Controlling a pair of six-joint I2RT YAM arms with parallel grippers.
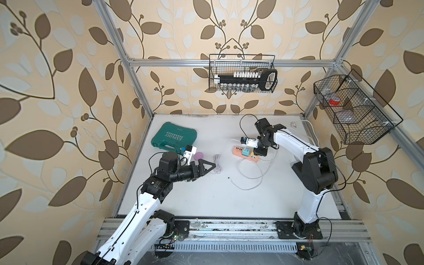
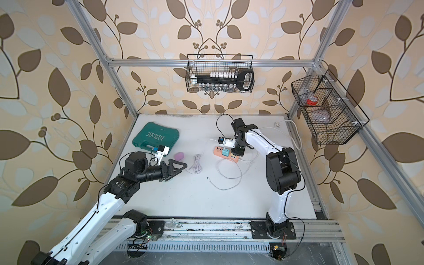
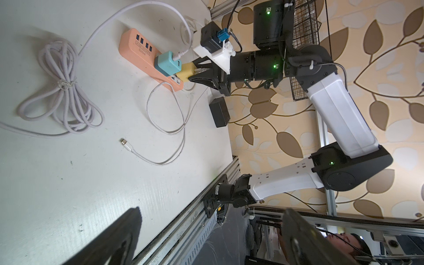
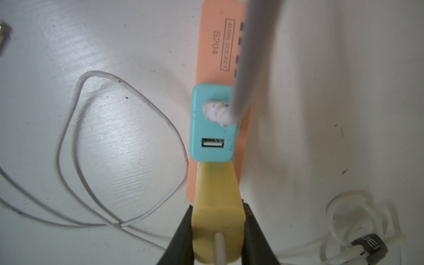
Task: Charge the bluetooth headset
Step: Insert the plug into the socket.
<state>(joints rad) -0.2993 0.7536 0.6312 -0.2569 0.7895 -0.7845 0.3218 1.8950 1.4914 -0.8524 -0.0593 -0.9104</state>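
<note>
While the right gripper [image 4: 218, 208] pinches the yellow charger [image 4: 215, 183] on the orange power strip [image 4: 212, 34], right up against the teal adapter [image 4: 212, 128], around 1 o'clock on the table [image 1: 206, 202], left gripper [image 1: 213, 166] gaping wide, nothing in it, purple egg-shaped headset case [image 1: 198, 156] sitting at its 11 o'clock.

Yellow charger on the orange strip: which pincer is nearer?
Right. The right pincer is shut on the yellow charger at the orange strip; the left pincer hangs open beside the coiled cable, well short of it.

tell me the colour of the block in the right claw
Yellow. The small plastic charger block in the right claw shows best in the right wrist view.
</note>
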